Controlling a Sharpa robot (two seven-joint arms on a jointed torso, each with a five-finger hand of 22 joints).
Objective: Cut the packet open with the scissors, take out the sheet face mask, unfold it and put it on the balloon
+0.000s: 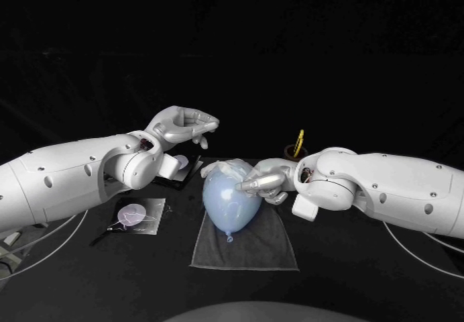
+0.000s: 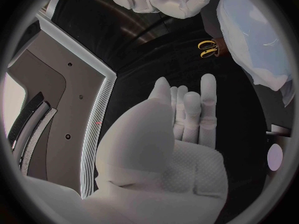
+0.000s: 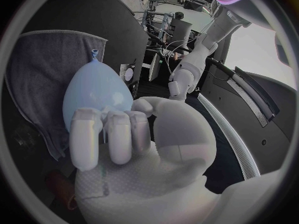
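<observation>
A pale blue balloon lies on a grey cloth in the middle of the table, knot toward me. The wet, wrinkled sheet mask is draped over its wide far end. My right hand grips the mask's edge at that end from the right, fingers curled onto the balloon. Raised above and left of the balloon, my left hand holds nothing, its fingers side by side. The cut packet lies flat at the left. Yellow-handled scissors stand in a holder behind my right arm.
A dark stand with a small white disc sits just behind the balloon's left side, under my left wrist. The scissors and the masked balloon also appear in the left wrist view.
</observation>
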